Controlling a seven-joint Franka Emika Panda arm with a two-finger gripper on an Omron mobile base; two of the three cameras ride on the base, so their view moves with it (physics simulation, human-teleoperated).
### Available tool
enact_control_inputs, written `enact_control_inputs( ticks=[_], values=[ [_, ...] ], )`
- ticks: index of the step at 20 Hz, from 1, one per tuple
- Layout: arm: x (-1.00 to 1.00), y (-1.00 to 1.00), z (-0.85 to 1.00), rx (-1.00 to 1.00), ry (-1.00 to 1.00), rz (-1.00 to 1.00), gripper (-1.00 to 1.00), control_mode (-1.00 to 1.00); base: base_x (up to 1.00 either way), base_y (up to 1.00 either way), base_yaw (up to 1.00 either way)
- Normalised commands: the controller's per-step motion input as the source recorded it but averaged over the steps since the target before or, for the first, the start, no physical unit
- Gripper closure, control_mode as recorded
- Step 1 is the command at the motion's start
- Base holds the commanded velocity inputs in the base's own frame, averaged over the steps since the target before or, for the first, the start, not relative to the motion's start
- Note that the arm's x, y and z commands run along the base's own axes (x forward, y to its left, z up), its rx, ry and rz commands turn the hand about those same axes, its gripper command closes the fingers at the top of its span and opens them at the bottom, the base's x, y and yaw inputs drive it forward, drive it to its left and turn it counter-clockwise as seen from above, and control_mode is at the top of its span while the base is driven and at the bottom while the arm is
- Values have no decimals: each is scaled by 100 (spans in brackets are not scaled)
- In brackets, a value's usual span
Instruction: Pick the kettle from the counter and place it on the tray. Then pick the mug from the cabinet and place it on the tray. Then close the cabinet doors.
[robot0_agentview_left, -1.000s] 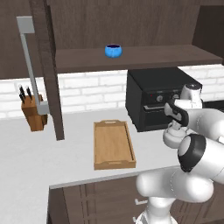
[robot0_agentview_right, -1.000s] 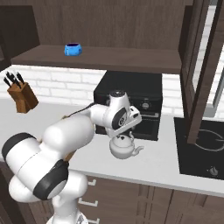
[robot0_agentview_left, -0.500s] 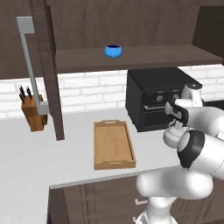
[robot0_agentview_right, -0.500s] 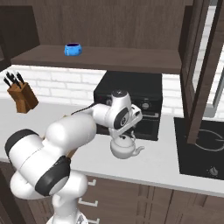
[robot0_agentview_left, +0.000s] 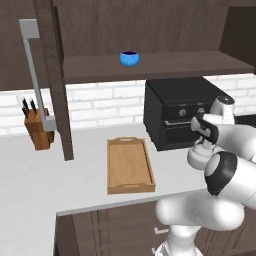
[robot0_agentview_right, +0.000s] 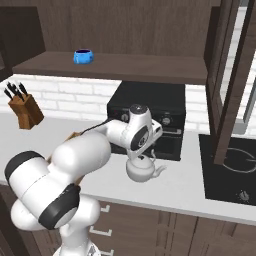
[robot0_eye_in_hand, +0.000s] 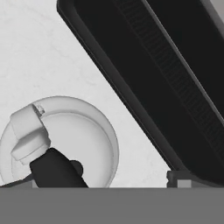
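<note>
Your tool sits right over the kettle, at its handle; you cannot tell whether it is clamped. The kettle is beside the black oven on the tabletop. The tray lies bare, the mug waits shelved, the cabinet doors gape.

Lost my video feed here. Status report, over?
Gripper down on kettle, grip hidden. Kettle stands on the counter, before the black oven. Tray empty, mug on cabinet shelf, doors open. Path to tray unobstructed.
</note>
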Motion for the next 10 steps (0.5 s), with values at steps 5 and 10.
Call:
enact_control_inputs(
  ticks=[5,10],
  values=[
    [31,0,-19,0,0,18,-100,-100,0,0,0],
    [8,-8,-17,0,-1,21,-100,-100,0,0,0]
  ],
)
